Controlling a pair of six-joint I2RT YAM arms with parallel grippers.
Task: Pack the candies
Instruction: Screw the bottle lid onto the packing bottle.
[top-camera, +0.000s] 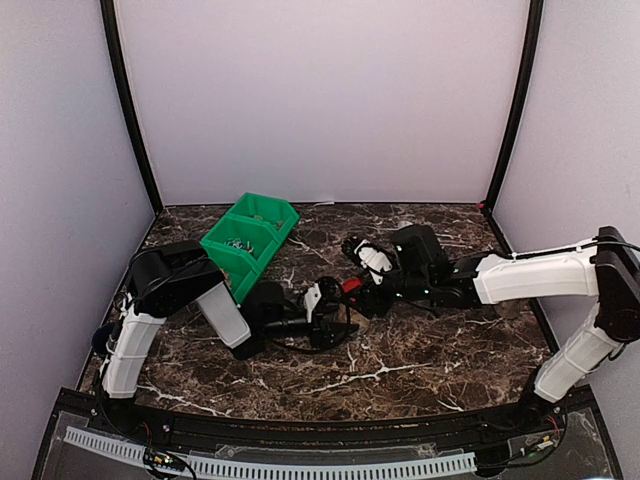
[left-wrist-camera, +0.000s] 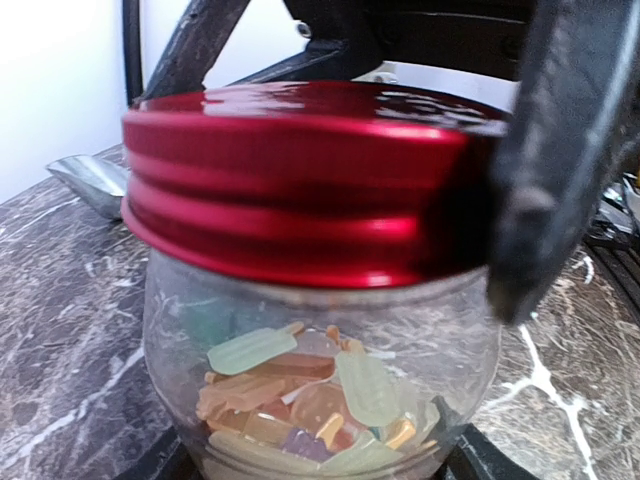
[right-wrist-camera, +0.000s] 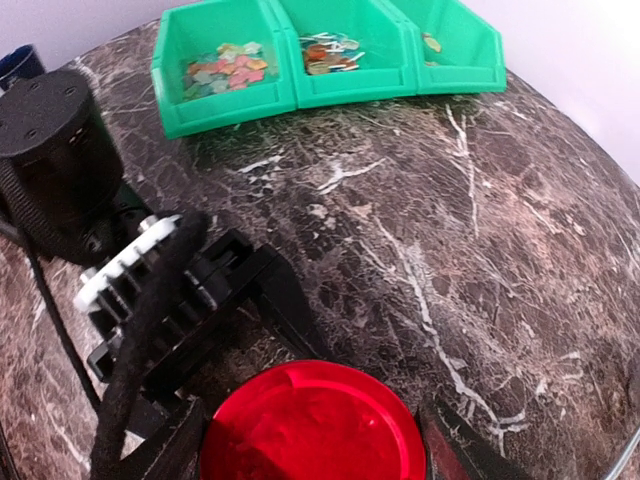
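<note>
A clear glass jar (left-wrist-camera: 320, 330) stands on the marble table, part filled with candies (left-wrist-camera: 300, 390) in pale green, orange and tan. A round red lid (left-wrist-camera: 310, 180) sits on its mouth. My left gripper (left-wrist-camera: 320, 462) is shut on the jar's base, with its dark fingertips (left-wrist-camera: 480, 458) at the bottom edge of the view. My right gripper (right-wrist-camera: 315, 445) is open around the red lid (right-wrist-camera: 310, 425) from above; one finger (left-wrist-camera: 560, 150) is at the lid's rim. In the top view the lid (top-camera: 350, 285) shows between both grippers at mid-table. More candies (right-wrist-camera: 225, 68) lie in the green bins.
A row of three green bins (top-camera: 250, 240) stands at the back left; they also show in the right wrist view (right-wrist-camera: 320, 55). A metal scoop (left-wrist-camera: 90, 182) lies on the table behind the jar. The left arm's wrist (right-wrist-camera: 60, 150) sits close to the lid.
</note>
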